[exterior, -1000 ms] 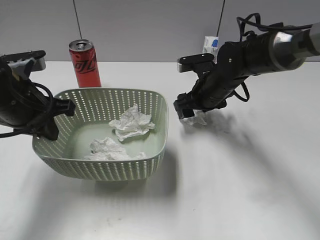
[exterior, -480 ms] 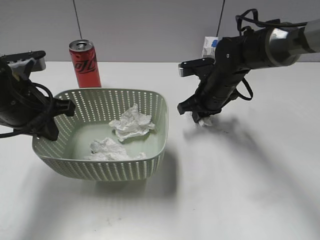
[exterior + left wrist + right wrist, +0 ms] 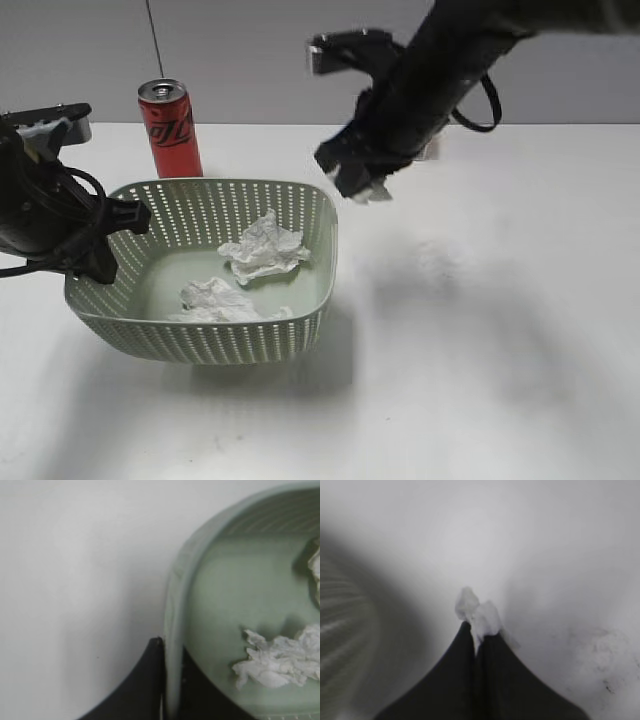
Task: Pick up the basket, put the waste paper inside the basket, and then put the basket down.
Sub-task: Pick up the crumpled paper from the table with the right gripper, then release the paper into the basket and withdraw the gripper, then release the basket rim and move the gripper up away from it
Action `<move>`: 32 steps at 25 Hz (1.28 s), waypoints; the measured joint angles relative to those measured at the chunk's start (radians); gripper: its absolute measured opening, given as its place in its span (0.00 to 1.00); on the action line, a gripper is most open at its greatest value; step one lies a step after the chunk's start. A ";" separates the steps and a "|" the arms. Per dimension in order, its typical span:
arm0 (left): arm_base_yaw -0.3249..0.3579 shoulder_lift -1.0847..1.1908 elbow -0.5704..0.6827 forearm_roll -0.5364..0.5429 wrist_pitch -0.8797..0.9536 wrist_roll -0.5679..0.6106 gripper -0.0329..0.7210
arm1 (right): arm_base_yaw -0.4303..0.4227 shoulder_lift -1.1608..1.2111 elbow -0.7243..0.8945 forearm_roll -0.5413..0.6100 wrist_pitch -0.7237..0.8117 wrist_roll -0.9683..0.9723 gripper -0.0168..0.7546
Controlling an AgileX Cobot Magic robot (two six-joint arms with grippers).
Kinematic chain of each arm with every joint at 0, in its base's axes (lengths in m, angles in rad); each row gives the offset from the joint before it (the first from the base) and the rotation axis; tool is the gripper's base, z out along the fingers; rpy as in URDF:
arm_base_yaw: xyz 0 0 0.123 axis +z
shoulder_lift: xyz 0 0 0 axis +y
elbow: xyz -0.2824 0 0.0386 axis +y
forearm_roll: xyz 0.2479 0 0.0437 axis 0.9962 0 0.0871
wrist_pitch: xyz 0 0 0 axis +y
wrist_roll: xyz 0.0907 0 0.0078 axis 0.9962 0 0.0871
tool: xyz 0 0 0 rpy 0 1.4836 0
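The basket (image 3: 215,270) is pale sage green, its sides dotted with rows of small holes in a woven pattern. The paper wads (image 3: 262,245) inside it are white and wrinkled, and the wad (image 3: 368,190) held above the table is white too. The can (image 3: 169,128) is red with black lettering and a silver top. Both arms are black. The table (image 3: 500,330) is white, the wall (image 3: 250,50) grey.
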 joint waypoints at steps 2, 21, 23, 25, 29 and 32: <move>0.000 0.000 0.000 0.000 0.000 0.000 0.04 | 0.041 -0.083 -0.002 0.040 -0.005 -0.029 0.02; 0.000 0.000 0.000 -0.012 0.002 -0.001 0.04 | 0.244 -0.108 -0.043 -0.126 -0.080 0.034 0.82; 0.000 0.000 0.000 -0.012 0.005 0.001 0.04 | 0.220 -0.120 -0.058 -0.224 -0.030 0.077 0.82; 0.000 0.000 0.000 -0.012 0.008 0.000 0.04 | 0.179 -0.143 -0.060 -0.284 0.007 0.091 0.82; 0.000 0.008 -0.035 -0.012 0.032 -0.001 0.04 | 0.025 -0.188 -0.066 -0.301 0.052 0.100 0.80; -0.001 0.052 -0.129 -0.012 0.061 0.000 0.04 | -0.120 -0.206 -0.068 -0.269 0.140 0.100 0.79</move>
